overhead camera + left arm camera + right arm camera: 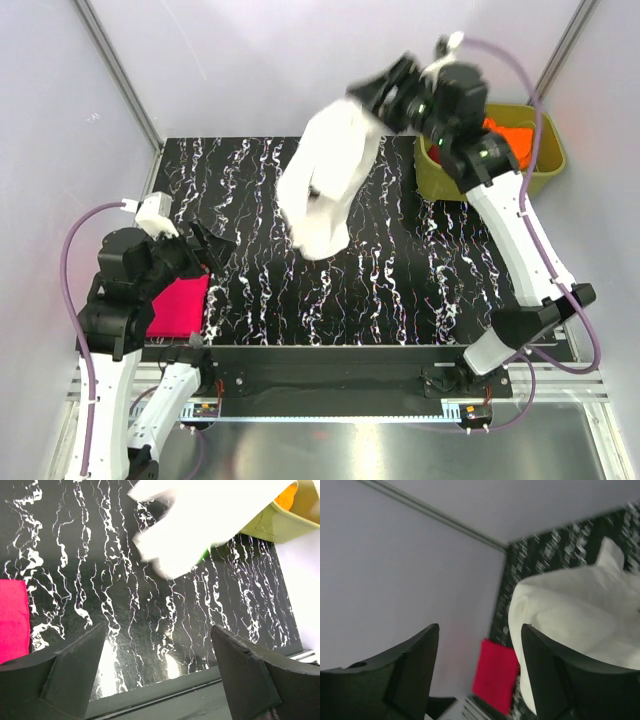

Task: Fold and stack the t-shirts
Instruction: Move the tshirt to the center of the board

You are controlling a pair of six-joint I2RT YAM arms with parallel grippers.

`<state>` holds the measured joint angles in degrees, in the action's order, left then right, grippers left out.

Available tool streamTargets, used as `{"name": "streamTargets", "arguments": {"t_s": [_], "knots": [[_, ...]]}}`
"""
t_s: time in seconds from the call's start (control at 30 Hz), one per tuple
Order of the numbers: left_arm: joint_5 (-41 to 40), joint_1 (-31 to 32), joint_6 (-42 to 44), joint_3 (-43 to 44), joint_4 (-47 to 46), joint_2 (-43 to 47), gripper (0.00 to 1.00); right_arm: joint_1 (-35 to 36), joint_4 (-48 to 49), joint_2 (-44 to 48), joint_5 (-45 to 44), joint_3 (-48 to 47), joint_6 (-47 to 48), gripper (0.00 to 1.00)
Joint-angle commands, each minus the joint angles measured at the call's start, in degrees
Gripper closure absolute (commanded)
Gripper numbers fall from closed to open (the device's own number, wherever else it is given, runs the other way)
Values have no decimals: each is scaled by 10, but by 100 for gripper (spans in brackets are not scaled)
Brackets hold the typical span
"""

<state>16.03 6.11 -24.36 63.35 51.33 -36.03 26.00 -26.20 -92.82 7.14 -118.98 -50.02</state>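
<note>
L fingers [70,672]: spread wide, nothing held, hung over near-left of surface [400,270]. Magenta shirt [180,305]: folded flat at near-left corner, just beside L arm. Counted as 1 done and taken as base of stack.

White shirt [325,185]: seen aloft over mid-surface, bunched, unfolded. Contact of its lower end w/ surface not resolved.

R fingers [412,672]: shown parted in wrist view, no cloth betw. them. Shirt is seen past outer side of one finger, so how it is kept up cannot be told.

Olive tub [545,160] at far right, orange shirt [510,135] lying inside, unfolded.

Progress judged early: white and orange, plus anything deeper in tub, to be folded & stacked.

Hidden/unclear:
- Tub contents under orange hidden.
- Chest print not made out.
- White shirt blurred in all views.
- Magenta shirt partly covered by L arm.
</note>
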Motion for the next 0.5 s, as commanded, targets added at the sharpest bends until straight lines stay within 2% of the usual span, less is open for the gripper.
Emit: {"name": "streamTargets", "arguments": {"t_s": [0.0,0.03,0.07,0.13,0.27,0.33,0.4,0.47], "knots": [[-8,-3,-31,-13,-5,-1,11,1,-137,50,90,167,36,24],[-2,-3,-35,-21,-13,-4,12,2,-132,66,89,214,48,22],[4,-2,-37,-28,-21,-9,13,1,-127,97,84,302,63,21],[8,-1,-49,-43,-37,-35,18,1,-113,118,81,402,72,26],[2,18,-66,-55,-54,-126,25,10,-82,140,95,501,78,42],[-19,61,-54,-50,-75,-198,25,18,-61,135,104,528,81,49],[-52,94,-43,-37,-81,-267,22,25,-41,114,116,535,90,51],[-62,99,-39,-38,-107,-326,18,27,-25,79,132,536,93,50]]}}
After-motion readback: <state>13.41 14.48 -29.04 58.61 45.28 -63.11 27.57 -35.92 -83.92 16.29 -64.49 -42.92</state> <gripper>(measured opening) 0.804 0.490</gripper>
